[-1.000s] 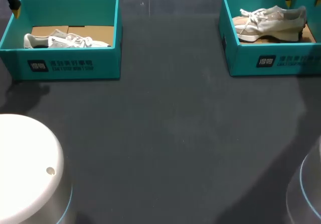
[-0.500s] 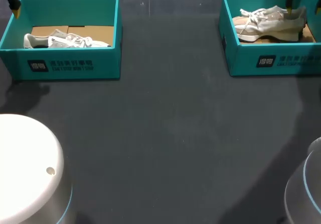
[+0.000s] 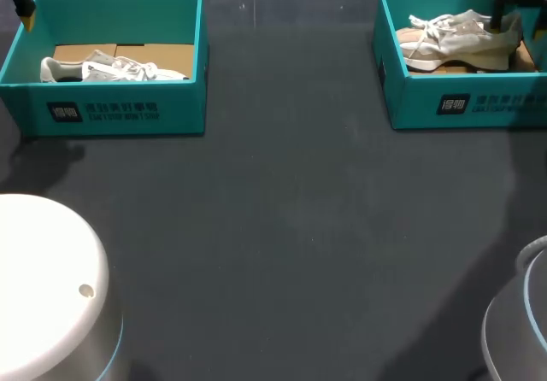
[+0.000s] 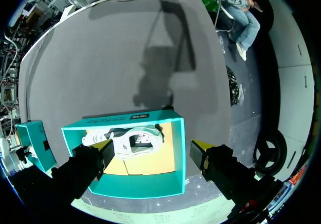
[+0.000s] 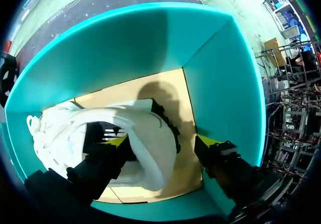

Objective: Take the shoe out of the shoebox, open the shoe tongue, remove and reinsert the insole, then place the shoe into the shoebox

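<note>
2 teal shoeboxes sit well apart on the dark table (image 3: 282, 227), 1 toward each far corner. My right gripper (image 5: 161, 142) is down inside the right shoebox (image 3: 461, 103), jaws released and spread across the heel of the beige shoe (image 3: 453, 43) lying there: 1 yellow tip sits in the shoe's opening, the other hangs over the cardboard floor just beside the heel, not touching it. My left gripper (image 4: 153, 147) hovers above the left shoebox (image 3: 120, 112), jaws released and wide, with a white shoe (image 3: 111, 71) lying inside along its front wall, untouched.
</note>
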`<state>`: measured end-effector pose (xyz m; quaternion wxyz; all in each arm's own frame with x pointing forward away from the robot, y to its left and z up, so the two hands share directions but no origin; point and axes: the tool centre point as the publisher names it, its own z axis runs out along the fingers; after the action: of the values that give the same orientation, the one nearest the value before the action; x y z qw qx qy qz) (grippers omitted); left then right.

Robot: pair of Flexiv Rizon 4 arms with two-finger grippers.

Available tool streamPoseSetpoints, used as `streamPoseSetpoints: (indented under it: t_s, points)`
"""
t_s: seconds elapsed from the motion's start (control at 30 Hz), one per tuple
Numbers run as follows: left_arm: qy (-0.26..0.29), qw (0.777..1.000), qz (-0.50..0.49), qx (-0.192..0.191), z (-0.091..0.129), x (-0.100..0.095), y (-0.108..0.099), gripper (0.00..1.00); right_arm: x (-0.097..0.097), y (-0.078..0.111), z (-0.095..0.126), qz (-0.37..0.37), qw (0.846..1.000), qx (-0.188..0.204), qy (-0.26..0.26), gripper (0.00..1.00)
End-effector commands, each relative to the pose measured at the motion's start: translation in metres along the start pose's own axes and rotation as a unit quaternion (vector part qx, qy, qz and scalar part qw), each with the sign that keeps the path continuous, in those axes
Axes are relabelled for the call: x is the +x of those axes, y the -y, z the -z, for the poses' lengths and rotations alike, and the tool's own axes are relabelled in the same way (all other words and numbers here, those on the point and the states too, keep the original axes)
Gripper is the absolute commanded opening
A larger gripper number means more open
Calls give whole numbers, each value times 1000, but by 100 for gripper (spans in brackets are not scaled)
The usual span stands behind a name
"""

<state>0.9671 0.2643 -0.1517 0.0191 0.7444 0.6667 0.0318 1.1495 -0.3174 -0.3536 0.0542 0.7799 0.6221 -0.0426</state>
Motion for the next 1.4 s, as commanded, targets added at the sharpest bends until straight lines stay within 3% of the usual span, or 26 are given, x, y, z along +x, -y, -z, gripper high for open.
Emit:
streamPoseSetpoints:
  t_s: [0.03, 0.3, 0.63, 0.73, 0.87, 1.13, 1.2, 1.23, 1.4]
  points:
    - [-1, 1000, -1, 0, 0, 0, 1, 100, 1, -14, -11, 4, 1000, 19, -3, 76]
    - [-1, 1000, -1, 0, 0, 0, 1, 100, 1, -12, -23, 6, 999, 34, -13, 59]
    - [-1, 1000, -1, 0, 0, 0, 1, 100, 2, -8, -29, 9, 999, 45, -16, 59]
    - [-1, 1000, -1, 0, 0, 0, 1, 100, 3, -6, -27, 9, 999, 46, -17, 48]
    - [-1, 1000, -1, 0, 0, 0, 1, 100, 3, -4, -24, 7, 999, 44, -17, 42]
    - [-1, 1000, -1, 0, 0, 0, 1, 100, 4, -1, -17, 6, 999, 39, -13, 41]
    - [-1, 1000, -1, 0, 0, 0, 1, 100, 4, 0, -15, 6, 999, 39, -11, 33]
    - [-1, 1000, -1, 0, 0, 0, 1, 100, 4, 0, -15, 6, 999, 39, -9, 0]
    - [-1, 1000, -1, 0, 0, 0, 1, 100, 4, 1, -10, 5, 999, 37, -7, 0]
